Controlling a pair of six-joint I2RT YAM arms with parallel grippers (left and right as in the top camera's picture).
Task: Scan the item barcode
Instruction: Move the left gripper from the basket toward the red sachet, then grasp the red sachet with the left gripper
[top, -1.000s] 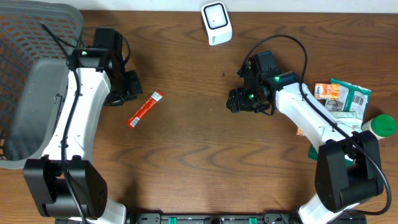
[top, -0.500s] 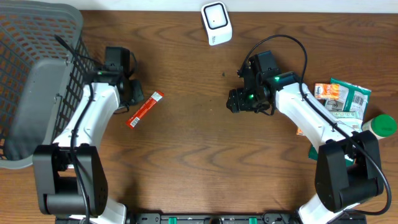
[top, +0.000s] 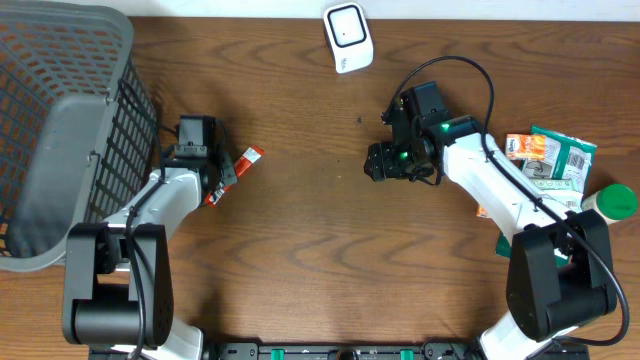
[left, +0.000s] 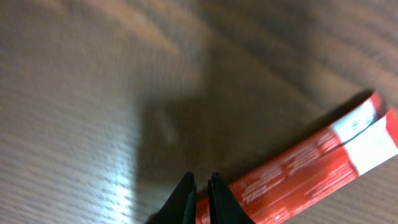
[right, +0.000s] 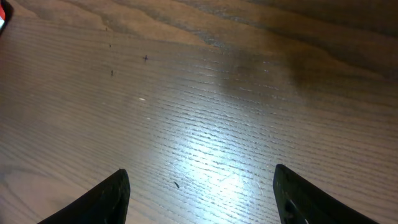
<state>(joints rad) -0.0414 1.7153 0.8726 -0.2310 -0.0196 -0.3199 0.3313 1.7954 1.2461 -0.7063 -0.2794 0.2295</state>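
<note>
The item, a long red packet with a white end, lies slantwise on the wooden table at the left. My left gripper sits over its middle and hides part of it. In the left wrist view the packet runs from lower left to upper right. The left gripper is shut, its tips right at the packet's near end; a grip on it does not show. My right gripper hovers open over bare wood at table centre, and the right wrist view shows nothing between its fingers. A white scanner stands at the back edge.
A dark mesh basket fills the far left of the table. Several snack packets and a green-capped bottle are piled at the right edge, beside the right arm's base.
My left arm has swung away from the basket and come down toward the red packet, ending over it. The right arm and the packet have not moved.
</note>
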